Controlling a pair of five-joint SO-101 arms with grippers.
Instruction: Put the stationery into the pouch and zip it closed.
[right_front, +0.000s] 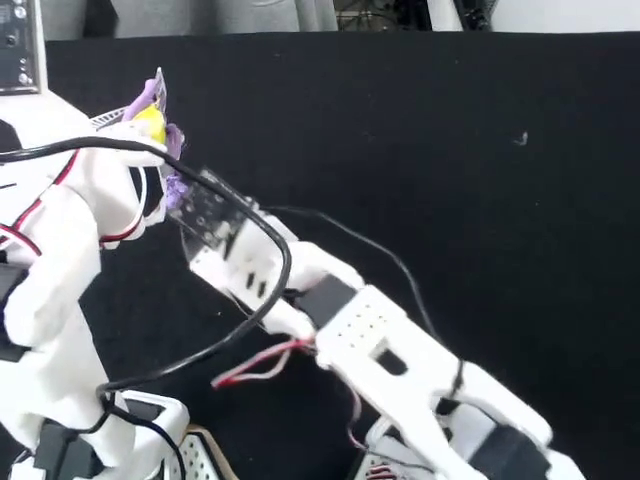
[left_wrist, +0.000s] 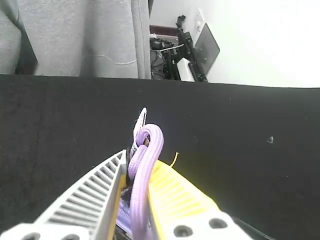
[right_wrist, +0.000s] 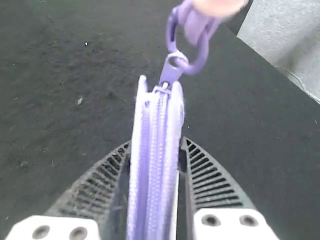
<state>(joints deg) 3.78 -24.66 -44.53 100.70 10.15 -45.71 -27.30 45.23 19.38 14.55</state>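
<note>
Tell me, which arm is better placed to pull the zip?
Left, most likely: the left tool grips the cord tied to the zip pull, so it can tug. The right tool is part open around the pouch, not yet holding it steady.

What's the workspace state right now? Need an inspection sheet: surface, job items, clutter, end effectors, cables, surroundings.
Surface: black cloth table, flat.
Job's things: purple pouch held edge-on between the arms, zip looks closed along the visible part; pull cord at its slider end.
Clutter: one pale speck on the cloth.
End effectors: left end effector shut on the pull cord; right end effector part open around the pouch.
Cables: black cable loops across both arms; red-white wires hang by the right arm.
Surroundings: grey curtain and dark equipment behind the table.
</note>
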